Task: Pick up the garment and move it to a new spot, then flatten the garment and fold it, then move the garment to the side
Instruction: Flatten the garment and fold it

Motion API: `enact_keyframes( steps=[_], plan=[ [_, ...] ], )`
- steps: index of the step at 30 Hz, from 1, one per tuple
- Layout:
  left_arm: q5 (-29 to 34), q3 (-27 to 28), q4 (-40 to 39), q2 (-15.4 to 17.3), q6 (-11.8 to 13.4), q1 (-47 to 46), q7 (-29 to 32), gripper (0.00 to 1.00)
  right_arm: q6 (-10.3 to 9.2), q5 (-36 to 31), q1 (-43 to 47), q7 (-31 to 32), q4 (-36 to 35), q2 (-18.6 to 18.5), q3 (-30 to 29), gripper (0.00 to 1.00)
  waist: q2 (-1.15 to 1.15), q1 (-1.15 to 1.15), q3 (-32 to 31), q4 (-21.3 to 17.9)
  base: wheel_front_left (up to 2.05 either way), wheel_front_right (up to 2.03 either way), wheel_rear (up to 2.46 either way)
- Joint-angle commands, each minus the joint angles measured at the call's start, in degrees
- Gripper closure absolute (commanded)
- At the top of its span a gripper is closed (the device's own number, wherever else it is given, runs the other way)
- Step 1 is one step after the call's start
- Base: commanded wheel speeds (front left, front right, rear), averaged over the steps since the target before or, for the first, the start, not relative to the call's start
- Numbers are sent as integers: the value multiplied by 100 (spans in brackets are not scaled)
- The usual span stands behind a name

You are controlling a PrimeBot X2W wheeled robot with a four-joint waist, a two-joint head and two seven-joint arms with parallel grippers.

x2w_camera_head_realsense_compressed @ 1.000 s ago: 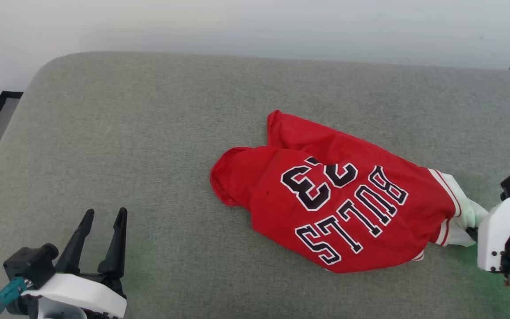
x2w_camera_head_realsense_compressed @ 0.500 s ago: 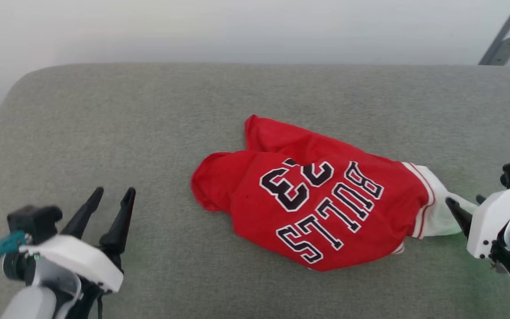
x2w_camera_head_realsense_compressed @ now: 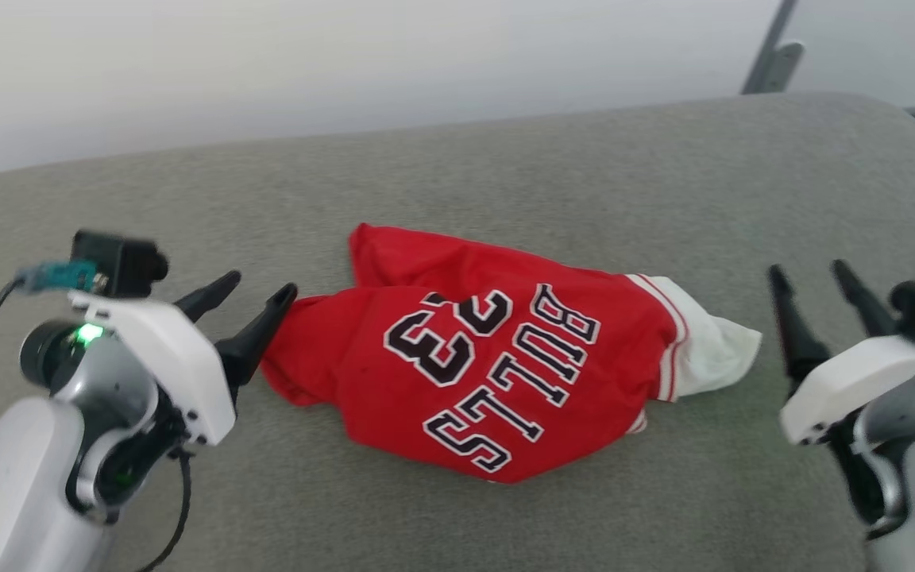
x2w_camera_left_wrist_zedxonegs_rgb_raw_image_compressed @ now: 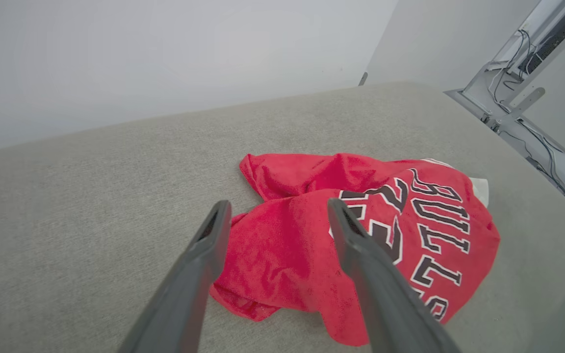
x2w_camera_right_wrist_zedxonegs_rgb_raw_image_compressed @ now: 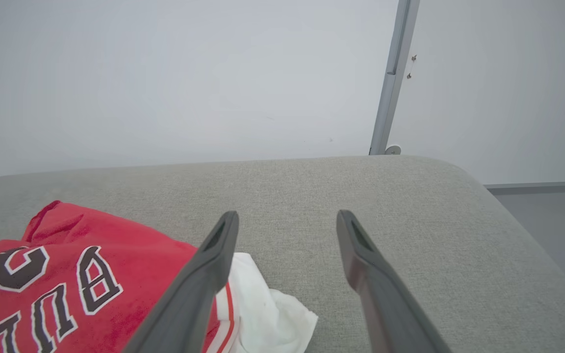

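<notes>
The garment (x2w_camera_head_realsense_compressed: pixel 489 373) lies crumpled on the grey cushion, red with black "BULLS 23" lettering and a white sleeve (x2w_camera_head_realsense_compressed: pixel 712 345) sticking out to its right. My left gripper (x2w_camera_head_realsense_compressed: pixel 255 287) stands open at the garment's left edge, fingertips well above the red cloth. In the left wrist view the garment (x2w_camera_left_wrist_zedxonegs_rgb_raw_image_compressed: pixel 282 245) lies between and beyond the spread fingers (x2w_camera_left_wrist_zedxonegs_rgb_raw_image_compressed: pixel 204 264). My right gripper (x2w_camera_head_realsense_compressed: pixel 811 274) is open, a little right of the white sleeve and apart from it. The right wrist view has the sleeve (x2w_camera_right_wrist_zedxonegs_rgb_raw_image_compressed: pixel 268 304) just past the left finger (x2w_camera_right_wrist_zedxonegs_rgb_raw_image_compressed: pixel 204 274).
The grey cushion (x2w_camera_head_realsense_compressed: pixel 505 183) rounds off at its right corner (x2w_camera_head_realsense_compressed: pixel 894 127), with floor beyond. A pale wall runs behind it, with a grey metal post (x2w_camera_head_realsense_compressed: pixel 771 56) at the upper right. Cables and a frame (x2w_camera_left_wrist_zedxonegs_rgb_raw_image_compressed: pixel 527 88) stand past the cushion's right side.
My right gripper has let go of the white sleeve, opened and lifted up. The left arm has come up to the garment's left edge. The camera has shifted.
</notes>
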Motion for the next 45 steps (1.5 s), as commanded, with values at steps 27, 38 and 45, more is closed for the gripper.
enact_keyframes(
  steps=[27,38,45],
  plan=[
    [240,-1532,2089,-296,708,-1445,3254,0,-2,-264,-149,-1588,-20,724,674,0,0,0,945,-1149,0,0,0],
    [426,-1721,2898,-330,427,-1955,3280,100,-2,-136,-354,-1870,192,753,724,0,0,0,1066,-1024,0,0,0],
    [653,-1614,2560,-224,225,-2807,2885,100,-2,-123,-391,-1943,182,764,678,0,0,0,1082,-949,0,0,0]
  ],
)
